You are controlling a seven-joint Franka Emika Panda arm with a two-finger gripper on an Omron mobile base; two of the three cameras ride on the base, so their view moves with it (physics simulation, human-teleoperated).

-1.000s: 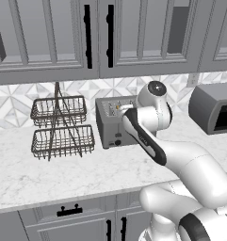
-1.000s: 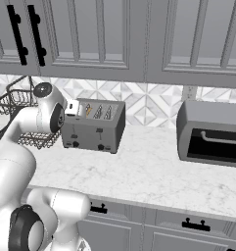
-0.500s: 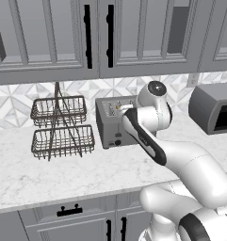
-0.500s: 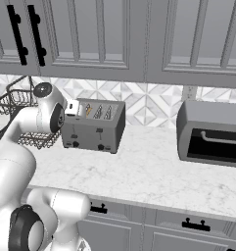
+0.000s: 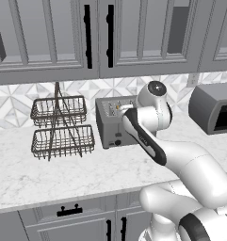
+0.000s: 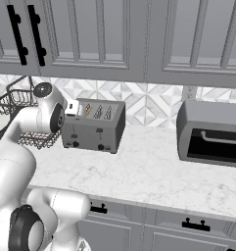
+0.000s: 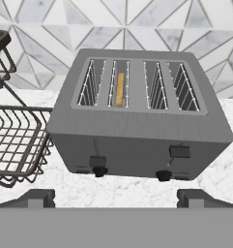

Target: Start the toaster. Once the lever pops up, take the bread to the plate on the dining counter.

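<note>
1. Left base view: the toaster (image 5: pixel 116 123) stands near the back edge of the marble surface (image 5: pixel 86 172), against the tiled wall. Its front and part of its top face this camera; the white arm crosses in front of its right part. A two-tier wire basket (image 5: pixel 62 127) stands just beside it on the left, apart from it. A larger grey appliance (image 5: pixel 213 109) with a dark window sits well apart toward the right end of the surface. Grey wall cabinets (image 5: pixel 91 37) hang above.

2. Right base view: here the toaster's long front (image 6: pixel 92 126) is visible, with two levers and two small dark knobs low on it, and its four slots on top. A thin tan edge of the bread (image 6: pixel 88 110) shows in one of the left slots. The wire basket (image 6: pixel 21 115) is half hidden behind the arm. The dark-windowed appliance (image 6: pixel 213 133) shows its handle.

3. Hand view: the tool (image 7: pixel 116 197) hovers before and above the toaster (image 7: pixel 137 126), its two finger tips spread as wide as they go, holding nothing and touching nothing. The bread (image 7: pixel 120 89) stands on edge in the second slot from the left, sunk low. The left lever (image 7: pixel 97 161) sits lower than the right lever (image 7: pixel 180 151). Basket wires (image 7: pixel 16 140) lie close at the left.
</note>
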